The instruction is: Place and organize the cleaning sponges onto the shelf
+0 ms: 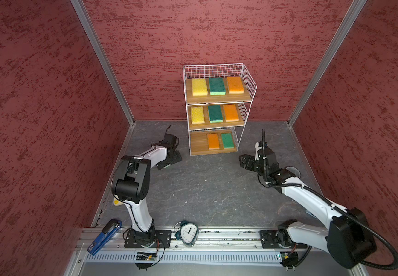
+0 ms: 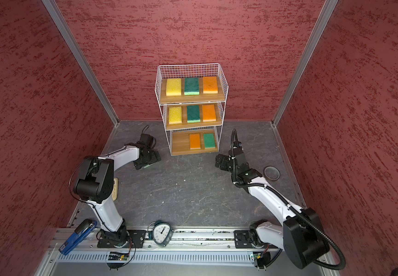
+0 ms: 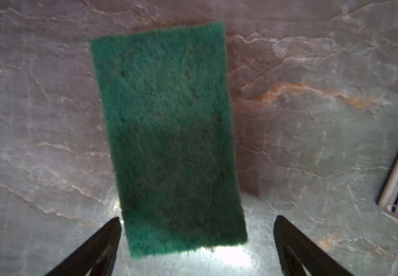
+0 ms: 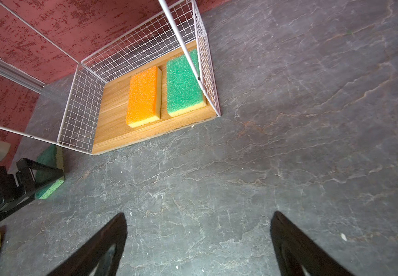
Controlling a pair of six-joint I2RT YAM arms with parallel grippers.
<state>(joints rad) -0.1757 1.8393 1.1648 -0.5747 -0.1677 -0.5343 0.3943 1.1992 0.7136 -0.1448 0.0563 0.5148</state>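
Note:
The shelf [image 1: 198,144] stands at the back wall with three sponges on its top board, three on the middle board, and an orange one [image 1: 213,141] beside a green one [image 1: 227,140] on the bottom board. A dark green sponge [image 3: 169,133] lies flat on the floor left of the shelf. My left gripper [image 3: 198,221] hangs open just over its near end, one finger on each side, not touching. In both top views the left gripper [image 1: 169,162] hides this sponge. My right gripper [image 4: 198,215] is open and empty above bare floor, right of the shelf's front.
A cream calculator [image 2: 115,188] lies under the left arm's elbow. A tape roll [image 2: 271,172] sits on the floor behind the right arm. A clock [image 1: 188,234] and a blue stapler [image 1: 104,236] rest on the front rail. Red walls close three sides.

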